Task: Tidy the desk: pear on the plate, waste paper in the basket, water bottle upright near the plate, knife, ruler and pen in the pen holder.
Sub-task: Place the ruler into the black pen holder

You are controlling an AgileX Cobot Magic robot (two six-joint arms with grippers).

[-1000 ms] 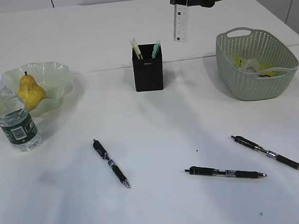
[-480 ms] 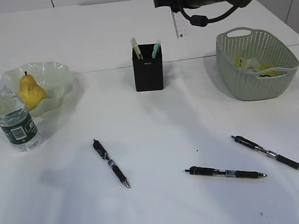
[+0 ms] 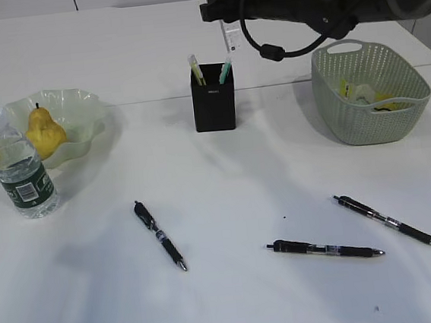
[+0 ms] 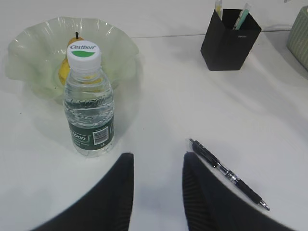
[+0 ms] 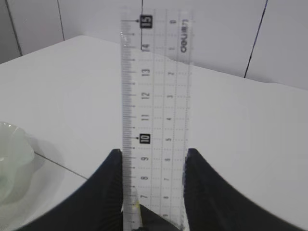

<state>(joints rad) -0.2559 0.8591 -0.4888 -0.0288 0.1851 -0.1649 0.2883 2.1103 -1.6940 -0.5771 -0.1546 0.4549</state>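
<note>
The right pincer [image 5: 153, 187] is clamped on the ruler [image 5: 155, 120], with the pen holder [image 3: 213, 97] below it. The left pincer [image 4: 156, 192] stands apart, empty, the water bottle [image 4: 89, 113] just ahead of it.

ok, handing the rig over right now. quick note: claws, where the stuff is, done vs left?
Right claw: shut on the ruler, held in the air above and behind the pen holder.
Left claw: open, empty, high over the desk near the water bottle.
Done: pear on the plate; bottle upright beside the plate; waste paper in the basket.
Left: drop the ruler into the holder, then the three pens lying on the desk: left, middle, right. The holder already has two items; can't tell what they are.
</note>
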